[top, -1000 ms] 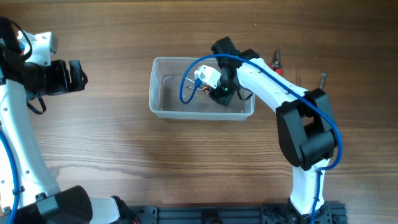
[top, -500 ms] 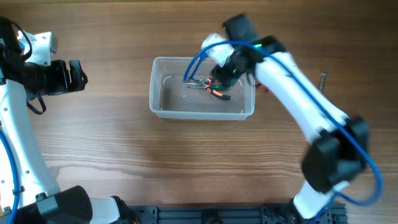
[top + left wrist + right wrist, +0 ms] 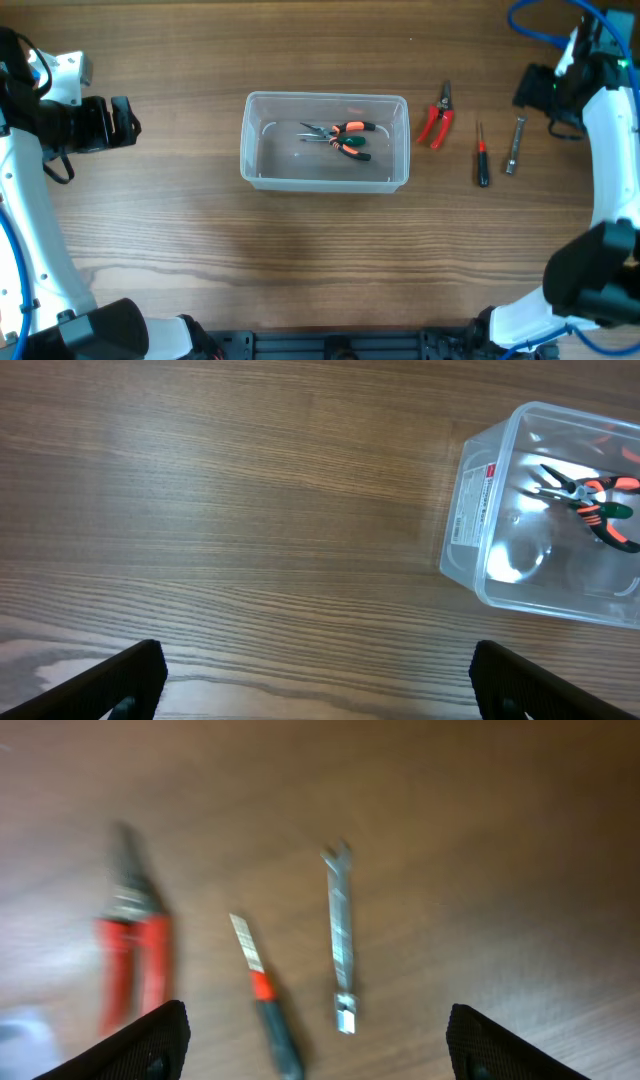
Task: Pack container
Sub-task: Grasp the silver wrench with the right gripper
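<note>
The container (image 3: 246, 150) is a clear plastic tub in the middle of the table, also seen at the right of the left wrist view (image 3: 462, 530). Orange and black pliers and a green screwdriver lie loose inside it. My right gripper (image 3: 532, 95) (image 3: 320, 1045) is open and empty, hovering at the right over a silver wrench (image 3: 514, 145) (image 3: 340, 948) and a red-and-black screwdriver (image 3: 482, 156) (image 3: 266, 1002). Red cutters (image 3: 435, 122) (image 3: 130, 960) lie between them and the tub. My left gripper (image 3: 125, 120) (image 3: 320, 682) hangs open and empty far left of the tub.
Bare wooden tabletop (image 3: 320, 260) surrounds the tub. The three loose tools lie in a row right of it. The left arm's white body (image 3: 30, 230) runs along the left edge.
My right gripper opened, let the pliers go into the tub, and swung out to the far right above the loose tools. The left arm stayed still.
</note>
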Controlling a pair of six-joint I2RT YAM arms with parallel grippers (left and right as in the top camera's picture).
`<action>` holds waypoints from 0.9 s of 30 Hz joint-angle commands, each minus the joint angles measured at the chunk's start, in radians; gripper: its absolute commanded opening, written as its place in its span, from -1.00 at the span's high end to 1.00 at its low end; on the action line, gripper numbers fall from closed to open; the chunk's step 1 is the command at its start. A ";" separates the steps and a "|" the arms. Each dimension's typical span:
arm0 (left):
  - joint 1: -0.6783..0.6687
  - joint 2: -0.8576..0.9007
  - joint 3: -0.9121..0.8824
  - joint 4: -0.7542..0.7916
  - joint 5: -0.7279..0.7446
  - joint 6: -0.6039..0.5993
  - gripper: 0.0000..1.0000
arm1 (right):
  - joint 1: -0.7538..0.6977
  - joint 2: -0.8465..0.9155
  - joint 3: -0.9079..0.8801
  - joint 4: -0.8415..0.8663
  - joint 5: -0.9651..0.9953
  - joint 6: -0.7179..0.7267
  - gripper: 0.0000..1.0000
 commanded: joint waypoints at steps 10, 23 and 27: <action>0.002 0.002 -0.003 -0.001 0.017 0.019 -1.00 | -0.072 0.304 -0.083 0.063 -0.048 0.015 -0.65; 0.002 0.002 -0.003 -0.001 0.017 0.020 -1.00 | -0.072 0.386 -0.089 0.103 -0.056 0.012 -0.65; 0.002 0.002 -0.003 -0.001 0.017 0.020 -1.00 | -0.072 0.386 -0.089 0.102 -0.097 -0.011 -0.16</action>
